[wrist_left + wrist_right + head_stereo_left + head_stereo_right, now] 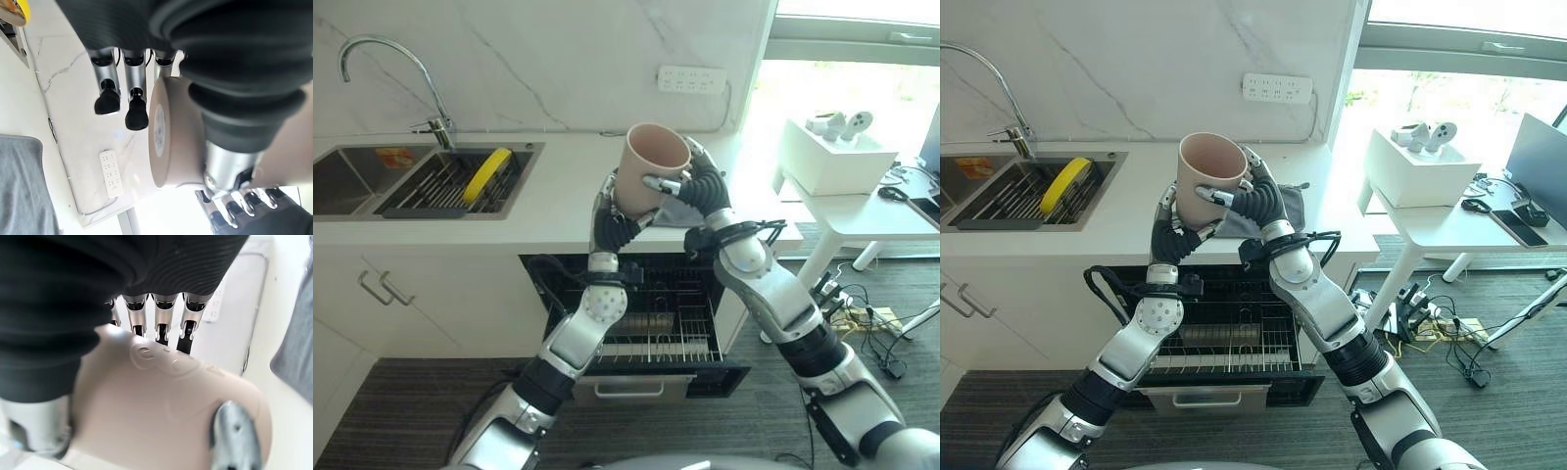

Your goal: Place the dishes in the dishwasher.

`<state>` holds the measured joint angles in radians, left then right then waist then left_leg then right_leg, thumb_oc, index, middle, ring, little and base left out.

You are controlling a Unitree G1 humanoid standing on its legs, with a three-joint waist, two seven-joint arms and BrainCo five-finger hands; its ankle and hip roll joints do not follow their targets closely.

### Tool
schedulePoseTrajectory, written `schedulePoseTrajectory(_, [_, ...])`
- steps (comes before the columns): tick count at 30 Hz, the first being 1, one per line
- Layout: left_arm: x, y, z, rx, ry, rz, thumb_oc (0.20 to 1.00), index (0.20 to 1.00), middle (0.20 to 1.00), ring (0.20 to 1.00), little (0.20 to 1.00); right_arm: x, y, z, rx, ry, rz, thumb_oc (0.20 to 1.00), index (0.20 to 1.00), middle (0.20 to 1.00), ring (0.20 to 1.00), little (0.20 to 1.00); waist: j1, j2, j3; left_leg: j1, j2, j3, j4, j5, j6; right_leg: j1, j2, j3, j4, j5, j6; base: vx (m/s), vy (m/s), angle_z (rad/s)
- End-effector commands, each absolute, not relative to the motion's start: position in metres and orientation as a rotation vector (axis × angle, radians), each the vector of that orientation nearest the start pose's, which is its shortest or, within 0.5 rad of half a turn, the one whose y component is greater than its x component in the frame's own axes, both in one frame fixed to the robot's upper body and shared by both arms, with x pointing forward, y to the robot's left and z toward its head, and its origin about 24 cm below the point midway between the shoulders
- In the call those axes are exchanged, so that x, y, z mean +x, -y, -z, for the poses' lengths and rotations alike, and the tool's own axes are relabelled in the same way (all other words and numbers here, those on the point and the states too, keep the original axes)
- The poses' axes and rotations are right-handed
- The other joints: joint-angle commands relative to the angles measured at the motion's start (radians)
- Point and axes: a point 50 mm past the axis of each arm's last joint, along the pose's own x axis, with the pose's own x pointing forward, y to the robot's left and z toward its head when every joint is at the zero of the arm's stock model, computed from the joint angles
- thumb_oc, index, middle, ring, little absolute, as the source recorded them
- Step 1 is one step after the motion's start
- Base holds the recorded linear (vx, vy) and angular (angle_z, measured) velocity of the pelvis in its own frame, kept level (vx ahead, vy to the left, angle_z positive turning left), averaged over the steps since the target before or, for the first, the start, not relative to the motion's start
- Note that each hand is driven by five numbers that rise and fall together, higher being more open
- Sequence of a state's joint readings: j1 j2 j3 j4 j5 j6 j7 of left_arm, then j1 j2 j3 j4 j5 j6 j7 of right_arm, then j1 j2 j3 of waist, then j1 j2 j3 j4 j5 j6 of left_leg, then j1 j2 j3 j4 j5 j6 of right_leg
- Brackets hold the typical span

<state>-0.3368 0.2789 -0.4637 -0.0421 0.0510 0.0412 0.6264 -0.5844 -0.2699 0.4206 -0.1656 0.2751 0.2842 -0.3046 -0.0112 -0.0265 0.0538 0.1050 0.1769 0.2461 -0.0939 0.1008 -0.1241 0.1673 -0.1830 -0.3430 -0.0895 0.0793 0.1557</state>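
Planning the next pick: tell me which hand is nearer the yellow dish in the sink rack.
Left. The left hand is beside the beige cup, on the side toward the yellow dish; the right hand grips the cup's far side.

A marble wall [538,59], a bright window [862,69] and a white side table [862,211] over grey floor [401,411].
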Motion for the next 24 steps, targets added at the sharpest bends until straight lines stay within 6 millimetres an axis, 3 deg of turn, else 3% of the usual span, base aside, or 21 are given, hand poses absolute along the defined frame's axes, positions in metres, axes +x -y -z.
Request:
schedulePoseTrajectory(1, [0.291,-0.072,-0.178,0.300,0.682,-0.032,0.200,0.200,0.200,0.200,0.200,0.305,0.047,-0.235,-0.121,0.528,-0.307,0.200,0.200,0.200,0.200,0.200,0.030,0.000,0.008,0.074,0.049,0.007,0.007,-0.121,-0.003,0.017,-0.043,-0.008,0.002,-0.073,0.016,0.00,0.000,0.00])
schedulePoseTrajectory(7, [0.291,-0.071,-0.178,0.323,0.685,-0.013,0.200,0.200,0.200,0.200,0.200,0.307,0.048,-0.233,-0.181,0.533,-0.303,0.200,0.200,0.200,0.200,0.200,0.035,-0.001,0.009,0.072,0.047,0.004,0.007,-0.122,-0.003,0.018,-0.046,-0.011,0.002,-0.072,0.020,0.00,0.000,0.00])
schedulePoseTrajectory(14, [0.290,-0.077,-0.176,0.301,0.662,-0.019,0.200,0.200,0.200,0.200,0.200,0.304,0.056,-0.228,-0.134,0.521,-0.300,0.200,0.200,0.200,0.200,0.200,0.025,0.002,0.011,0.077,0.049,0.012,0.007,-0.122,-0.005,0.018,-0.043,-0.006,0.002,-0.072,0.020,0.00,0.000,0.00])
schedulePoseTrajectory(15, [0.291,-0.078,-0.174,0.292,0.646,-0.017,0.410,0.410,0.410,0.410,0.410,0.304,0.058,-0.228,-0.132,0.526,-0.297,0.200,0.200,0.200,0.200,0.200,0.025,0.004,0.011,0.078,0.049,0.014,0.007,-0.122,-0.005,0.018,-0.043,-0.007,0.002,-0.073,0.020,0.00,0.000,0.00])
schedulePoseTrajectory(16, [0.291,-0.079,-0.172,0.287,0.629,-0.018,1.000,1.000,1.000,1.000,1.000,0.303,0.059,-0.228,-0.130,0.533,-0.293,0.200,0.200,0.200,0.200,0.200,0.025,0.005,0.011,0.077,0.049,0.014,0.007,-0.122,-0.005,0.017,-0.042,-0.006,0.002,-0.073,0.019,0.00,0.000,0.00])
schedulePoseTrajectory(24, [0.294,-0.099,-0.155,0.321,0.530,-0.102,1.000,1.000,1.000,1.000,1.000,0.301,0.086,-0.227,-0.134,0.581,-0.185,0.200,0.200,0.200,0.200,0.200,0.027,0.010,0.014,0.077,0.049,0.015,0.007,-0.119,-0.004,0.019,-0.042,-0.014,0.002,-0.072,0.018,0.00,0.000,0.00])
